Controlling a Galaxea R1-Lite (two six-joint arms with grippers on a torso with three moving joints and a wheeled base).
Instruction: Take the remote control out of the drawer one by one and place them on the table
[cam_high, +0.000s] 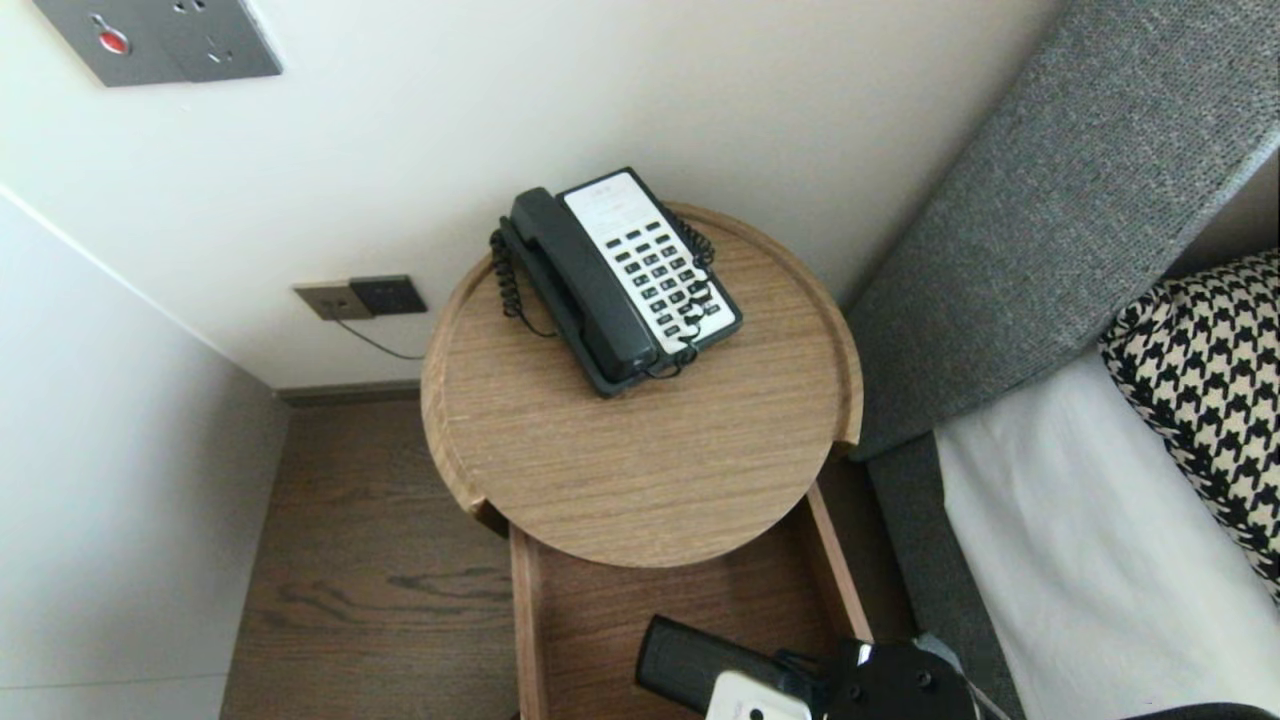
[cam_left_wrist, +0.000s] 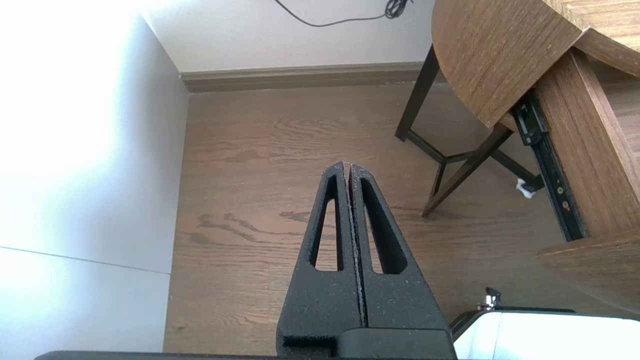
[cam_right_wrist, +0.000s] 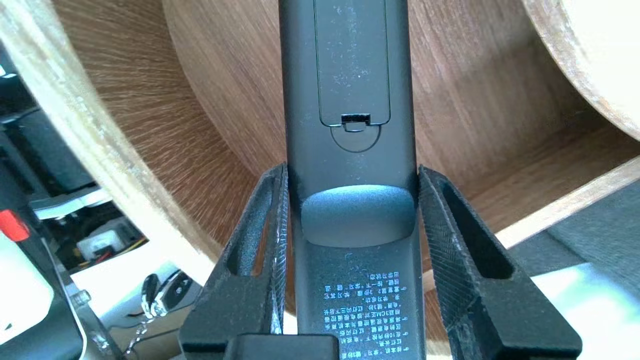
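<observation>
My right gripper (cam_right_wrist: 352, 170) is shut on a black remote control (cam_right_wrist: 350, 100), one finger on each long side. The remote's back faces the wrist camera, showing its battery cover and printed white text. In the head view the remote (cam_high: 685, 665) hangs over the open wooden drawer (cam_high: 527, 620) under the round bedside table (cam_high: 640, 480). A black and white telephone (cam_high: 620, 275) sits at the back of the tabletop. My left gripper (cam_left_wrist: 346, 165) is shut and empty, parked over the wooden floor (cam_left_wrist: 260, 200) beside the table.
A bed with a white sheet (cam_high: 1080, 560), a grey headboard (cam_high: 1060, 210) and a houndstooth pillow (cam_high: 1210, 380) stands right of the table. Walls close in at the back and left, with a socket (cam_high: 360, 298) low down. Dark table legs (cam_left_wrist: 450, 165) stand on the floor.
</observation>
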